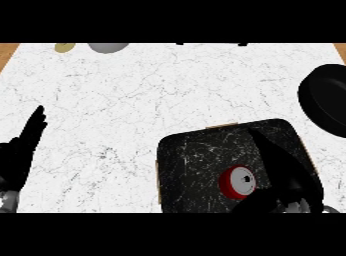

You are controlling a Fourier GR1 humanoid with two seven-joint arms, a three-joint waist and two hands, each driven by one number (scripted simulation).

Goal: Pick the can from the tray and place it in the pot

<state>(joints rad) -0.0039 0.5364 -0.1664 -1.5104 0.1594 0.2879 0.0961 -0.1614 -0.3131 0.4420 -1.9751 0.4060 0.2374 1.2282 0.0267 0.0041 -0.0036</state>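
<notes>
I am looking steeply down at a white marbled counter (132,100). My right hand (283,172) is low on the right, over a dark speckled tray (198,165). Its fingers are stretched out and spread, thumb apart, closed on nothing. The can (237,182), red-sided with a pale top, stands on the tray just to the left of this hand, in the gap between fingers and thumb. I cannot tell whether the hand touches it.

I judge the step in hand to be the grasp. To do it well I would bring the hand level with the can's side, centre the can between thumb and fingers, and close only then, so that it is not knocked over.

The can is the only thing on the tray that I can see. The pot (335,100), black and round, sits ahead of the right hand and further right, well apart; nothing shows inside it.

My left hand (13,160) rests far to the left, fingers straight and up.
</notes>
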